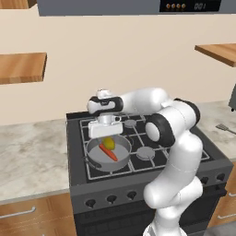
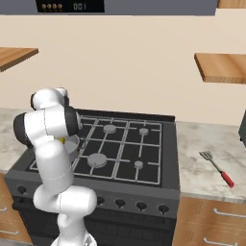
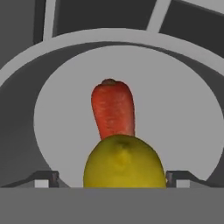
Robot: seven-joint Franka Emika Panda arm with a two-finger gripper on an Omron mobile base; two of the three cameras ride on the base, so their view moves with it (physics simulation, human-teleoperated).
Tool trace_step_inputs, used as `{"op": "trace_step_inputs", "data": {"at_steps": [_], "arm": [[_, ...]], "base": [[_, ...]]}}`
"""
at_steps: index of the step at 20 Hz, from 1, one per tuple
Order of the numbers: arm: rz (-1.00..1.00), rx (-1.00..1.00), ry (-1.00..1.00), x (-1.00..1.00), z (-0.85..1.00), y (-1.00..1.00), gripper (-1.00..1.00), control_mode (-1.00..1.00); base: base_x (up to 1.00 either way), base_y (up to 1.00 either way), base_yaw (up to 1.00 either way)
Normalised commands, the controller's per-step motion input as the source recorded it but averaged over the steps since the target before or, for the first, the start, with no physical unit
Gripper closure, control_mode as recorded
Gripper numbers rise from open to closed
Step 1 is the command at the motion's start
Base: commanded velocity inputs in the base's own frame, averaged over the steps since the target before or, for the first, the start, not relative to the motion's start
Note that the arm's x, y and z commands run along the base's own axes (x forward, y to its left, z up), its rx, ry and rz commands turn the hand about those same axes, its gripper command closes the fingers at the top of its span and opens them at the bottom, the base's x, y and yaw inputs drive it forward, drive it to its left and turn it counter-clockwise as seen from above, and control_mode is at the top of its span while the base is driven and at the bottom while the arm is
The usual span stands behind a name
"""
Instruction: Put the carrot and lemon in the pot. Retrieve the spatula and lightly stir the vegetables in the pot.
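Directly above the pot (image 1: 94, 156) on the stove's (image 1: 152, 177) front-left burner, the gripper (image 1: 106, 136) hangs with its jaws spread wide on either side of the lemon (image 3: 124, 162) without pinching it. Inside the pot the carrot (image 3: 113, 107) lies against the lemon. Well right of the pot, the spatula (image 2: 216, 168) lies on the counter (image 2: 211, 175).

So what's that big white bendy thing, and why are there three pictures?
It's a robot arm in a pretend kitchen. Two pictures come from cameras behind it, one on each side. The third comes from a camera on its tool, looking down. The tool hangs above a pot on the stove. In the pot lie a carrot and a lemon. The lemon sits between the open tool's tips; I can't tell if they touch it. A spatula lies on the counter to the right.
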Motion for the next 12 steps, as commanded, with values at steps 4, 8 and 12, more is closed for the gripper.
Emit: {"op": "trace_step_inputs", "data": {"at_steps": [4, 8, 12], "arm": [[0.00, 0.00, -0.07, -0.38, 0.42, -0.21, -1.00, -1.00], [0.00, 0.00, -0.14, -0.64, 0.46, -0.18, -1.00, -1.00], [0.00, 0.00, -0.07, -0.98, 0.18, -0.21, -1.00, -1.00]], "base": [[0.00, 0.00, 0.00], [0.00, 0.00, 0.00], [0.00, 0.00, 0.00]]}}
